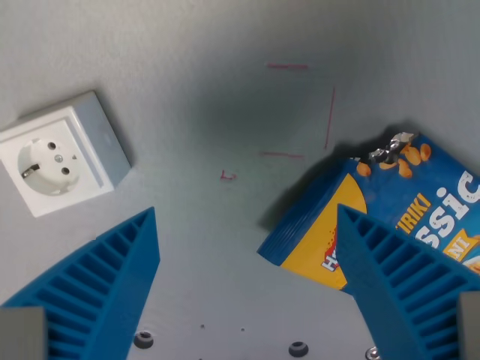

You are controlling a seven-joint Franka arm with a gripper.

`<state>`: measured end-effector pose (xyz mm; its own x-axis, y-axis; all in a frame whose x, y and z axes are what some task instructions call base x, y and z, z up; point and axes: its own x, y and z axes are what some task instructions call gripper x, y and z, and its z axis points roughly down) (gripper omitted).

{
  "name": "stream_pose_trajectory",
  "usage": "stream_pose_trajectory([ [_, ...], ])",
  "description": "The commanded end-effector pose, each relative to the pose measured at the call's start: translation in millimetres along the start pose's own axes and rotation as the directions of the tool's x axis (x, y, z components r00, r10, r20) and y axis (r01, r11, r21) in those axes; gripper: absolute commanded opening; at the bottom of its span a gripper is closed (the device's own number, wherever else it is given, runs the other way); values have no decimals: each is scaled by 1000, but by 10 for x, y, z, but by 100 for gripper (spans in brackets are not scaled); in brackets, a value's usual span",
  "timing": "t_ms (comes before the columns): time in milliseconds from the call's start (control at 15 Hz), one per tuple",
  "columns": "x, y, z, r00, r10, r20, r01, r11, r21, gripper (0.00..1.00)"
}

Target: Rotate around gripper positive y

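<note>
My gripper [244, 221] is open above a grey table, with nothing between its two blue ribbed fingers. One finger [97, 289] rises from the bottom left, the other [397, 281] from the bottom right. A blue and yellow snack box [390, 202] lies tilted at the wrist view's right, partly behind the right finger. A white wall socket block [64, 154] sits at the wrist view's left, apart from the left finger.
Thin red pen marks [328, 118] are drawn on the grey table surface [225, 90] near the upper middle. Small bolts [298, 349] show along the bottom edge.
</note>
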<state>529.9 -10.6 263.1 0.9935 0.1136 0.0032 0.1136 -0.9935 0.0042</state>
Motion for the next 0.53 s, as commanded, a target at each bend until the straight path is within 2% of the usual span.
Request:
stream_pose_trajectory([
  [67, -31, -3, -11, 993, 0, -122, 0, 1000, 2, 100],
  [533, -31, -3, -11, 977, 1, -214, 0, 1000, 2, 100],
])
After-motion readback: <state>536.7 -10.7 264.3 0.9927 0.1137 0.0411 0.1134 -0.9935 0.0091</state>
